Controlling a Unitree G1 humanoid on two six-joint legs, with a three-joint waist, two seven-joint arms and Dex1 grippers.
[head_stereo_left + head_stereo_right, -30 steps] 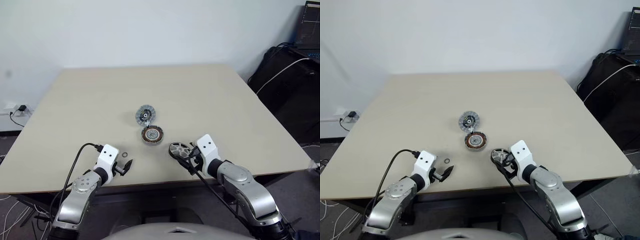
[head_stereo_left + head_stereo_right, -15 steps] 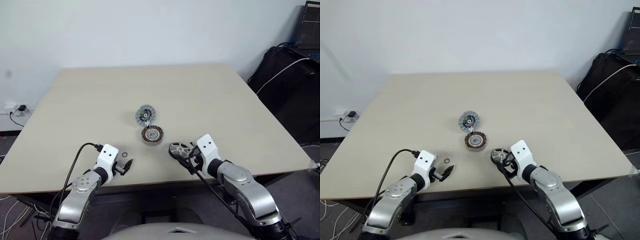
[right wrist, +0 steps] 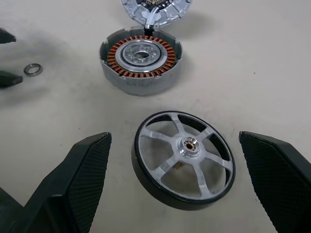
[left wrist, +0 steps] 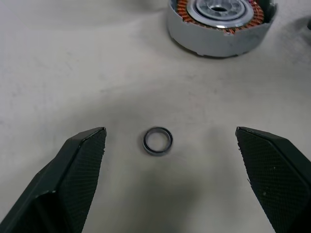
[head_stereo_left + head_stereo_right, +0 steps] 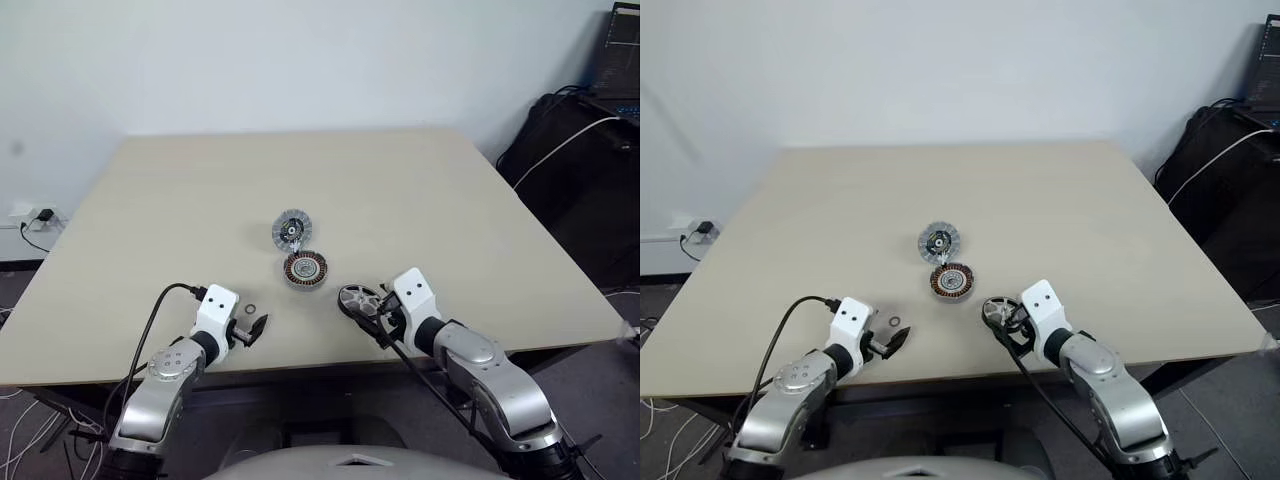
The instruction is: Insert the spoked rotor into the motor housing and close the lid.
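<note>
The spoked rotor (image 3: 184, 158), a dark ring with silver spokes and a hub, lies flat on the table near its front edge. My right gripper (image 3: 175, 136) is open, with one finger standing off each side of the rotor and a gap showing on both sides. Just beyond it sits the motor housing (image 5: 304, 269), a round cup ringed with copper windings (image 3: 141, 59). The silver ribbed lid (image 5: 290, 229) lies behind the housing, touching it. My left gripper (image 4: 170, 132) hovers open low over the table, left of the housing.
A small metal ring (image 4: 158, 141) lies on the table between the left fingers. The beige table (image 5: 200, 190) ends close in front of both grippers. Black bags and cables (image 5: 570, 150) stand beyond the table's right edge.
</note>
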